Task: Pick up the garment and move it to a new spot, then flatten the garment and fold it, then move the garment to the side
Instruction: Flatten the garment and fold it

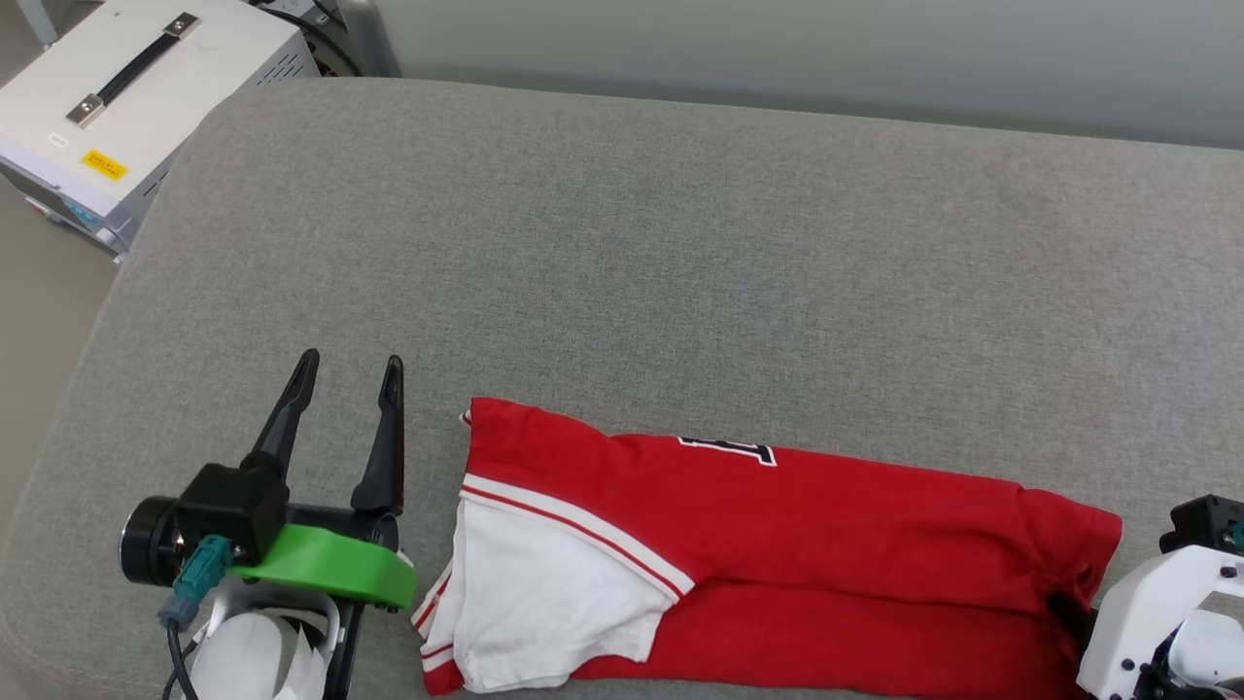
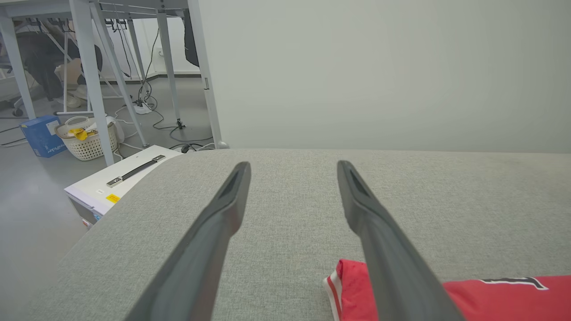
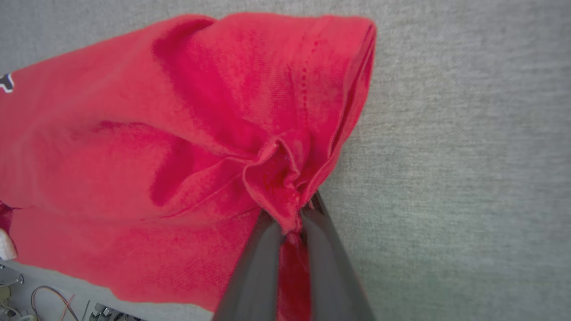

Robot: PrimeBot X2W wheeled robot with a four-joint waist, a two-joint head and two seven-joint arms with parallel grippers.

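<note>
Across the whole foreground: grey padded surface [image 1: 680, 243], woven fabric cover, rounded far-left corner; a pale wall [image 1: 777, 49] runs behind its far edge

Item 1, garment [image 1: 826, 525]: red jersey shirt, folded lengthwise into a long band, lying flat along the near edge of the padded surface. White sleeve [image 1: 544, 603] with red-and-white striped trim at the robot's left end; hem at the right end. A fragment of black, white-outlined lettering [image 1: 729, 449] shows on the far fold line.

Item 2, white case [image 1: 126, 107]: black carry handle on top, yellow label, standing on the floor off the far-left corner of the padded surface.

Item 3, left gripper [image 1: 351, 359]: just left of the sleeve end, apart from the cloth, above bare grey fabric. Its fingers [image 2: 232, 200] are spread wide, nothing between them.

Item 4, right gripper [image 3: 292, 214]: at the hem end of the garment. Its fingers [image 3: 258, 258] are clenched on a bunched pleat of red cloth, which puckers just above the tips.

Item 5, woven basket [image 2: 87, 138]: pale, on the floor in the left wrist view, beside a blue box [image 2: 40, 136]
</note>
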